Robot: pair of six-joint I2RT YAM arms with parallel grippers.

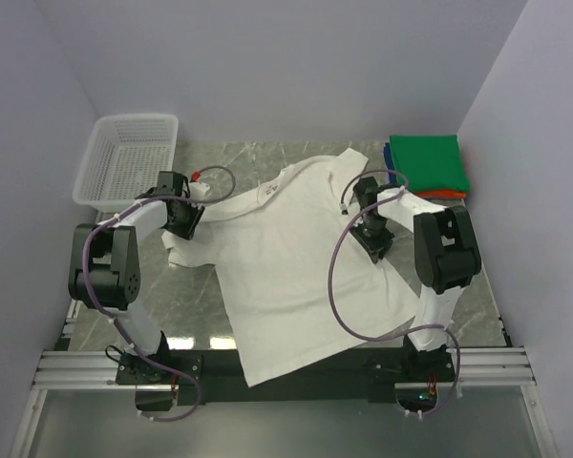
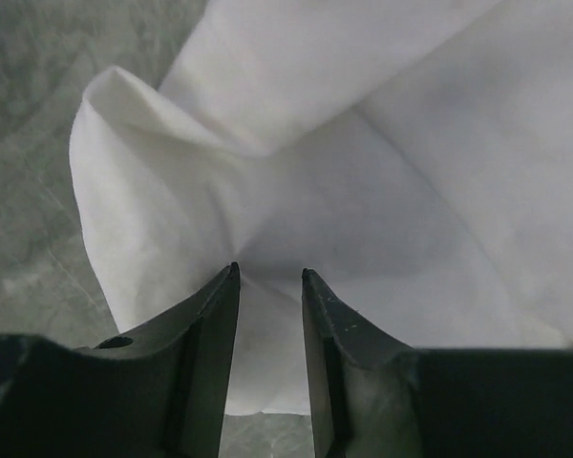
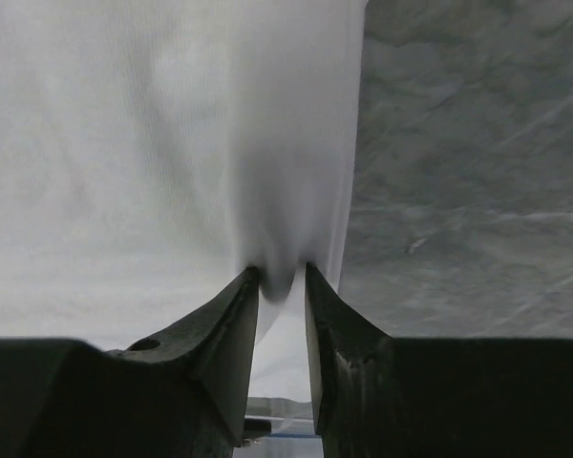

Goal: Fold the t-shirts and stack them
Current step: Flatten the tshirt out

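The white t-shirt [image 1: 286,267] lies spread across the marble table, its hem hanging over the near edge. A small dark print shows near its collar. My left gripper [image 1: 186,218] is at the left sleeve. In the left wrist view it [image 2: 269,275] is part open over a fold of the white cloth [image 2: 363,191], with creases radiating from the tips. My right gripper [image 1: 372,234] is at the shirt's right edge. In the right wrist view it [image 3: 279,272] pinches a bunched ridge of the cloth [image 3: 124,172]. A stack of folded tees, green [image 1: 425,162] on top with blue and orange edges, sits at the back right.
A white mesh basket [image 1: 124,162] stands at the back left, just beyond the left gripper. Pale walls close in the left, back and right sides. Bare marble table [image 1: 196,296] shows left of the shirt and also in the right wrist view [image 3: 477,191].
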